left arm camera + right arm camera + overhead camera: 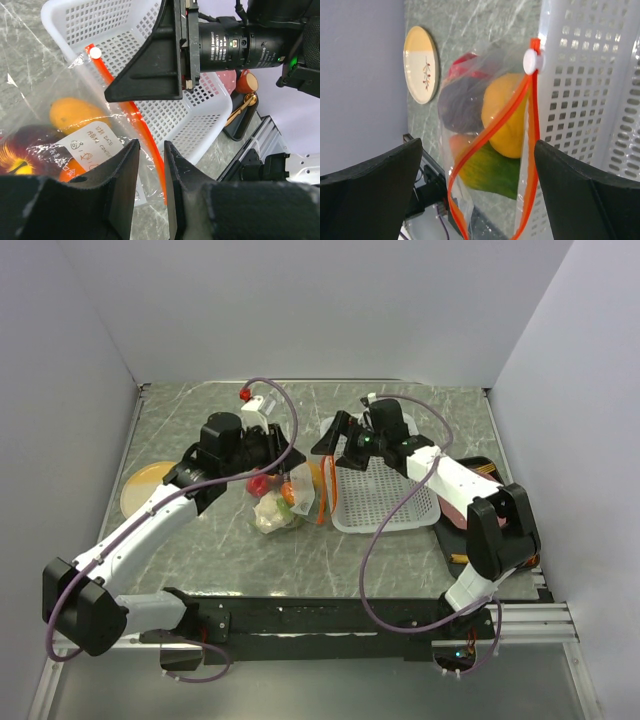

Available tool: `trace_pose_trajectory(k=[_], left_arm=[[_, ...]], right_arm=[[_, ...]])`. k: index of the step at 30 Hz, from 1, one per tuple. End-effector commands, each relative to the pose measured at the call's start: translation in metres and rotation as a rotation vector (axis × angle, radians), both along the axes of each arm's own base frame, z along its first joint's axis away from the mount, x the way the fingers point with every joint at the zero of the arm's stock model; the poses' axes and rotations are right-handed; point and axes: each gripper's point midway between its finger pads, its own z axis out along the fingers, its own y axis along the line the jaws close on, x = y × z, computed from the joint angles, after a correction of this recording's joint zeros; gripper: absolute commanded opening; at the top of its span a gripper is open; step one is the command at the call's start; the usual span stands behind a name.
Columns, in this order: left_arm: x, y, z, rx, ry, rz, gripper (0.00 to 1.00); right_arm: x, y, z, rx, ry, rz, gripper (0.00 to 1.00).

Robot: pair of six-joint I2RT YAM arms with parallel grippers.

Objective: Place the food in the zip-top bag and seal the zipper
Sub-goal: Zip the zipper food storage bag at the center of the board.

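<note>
Several pieces of food lie already inside the zip-top bag (272, 508): an orange (505, 115), a dark purple ball (460, 105), a green-orange mango (490, 172) and something red behind them. The bag rests on the table (290, 560), just beside the white basket (385, 510). The zipper (492, 126) is not closed yet: its two orange-red strips stand apart along most of their length and meet only at the white slider (533, 61), close to the basket rim. I judge the bag light but awkward to handle. Its film is thin, soft and slippery and crumples easily, and the round toys inside can roll and shift the weight. The strip is the stiffest part, so the best hold seems to be the slider itself, while the other hand pinches the strip so that the bag does not follow the pull. The left gripper (150, 147) has its jaws narrowly apart with the strip running into the gap; whether it really pinches the bag I cannot tell. The right gripper (477, 147) hangs wide open before the bag mouth and holds nothing. One plate (138, 492) lies well apart, on the left.
</note>
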Motion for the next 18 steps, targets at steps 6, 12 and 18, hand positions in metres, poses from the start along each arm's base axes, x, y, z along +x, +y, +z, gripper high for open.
trace_pose_trajectory(k=[6,12,18], left_arm=[[0.001,0.001,0.012,-0.010,-0.044,-0.015,0.32],[0.004,-0.001,0.011,-0.016,-0.043,-0.016,0.32],[0.010,-0.002,0.009,-0.016,-0.042,-0.026,0.32]], right_arm=[[-0.022,0.012,0.008,0.002,-0.019,0.066,0.91],[-0.032,0.017,0.010,-0.001,-0.023,0.081,0.68],[-0.039,0.014,0.005,0.000,-0.021,0.072,0.30]])
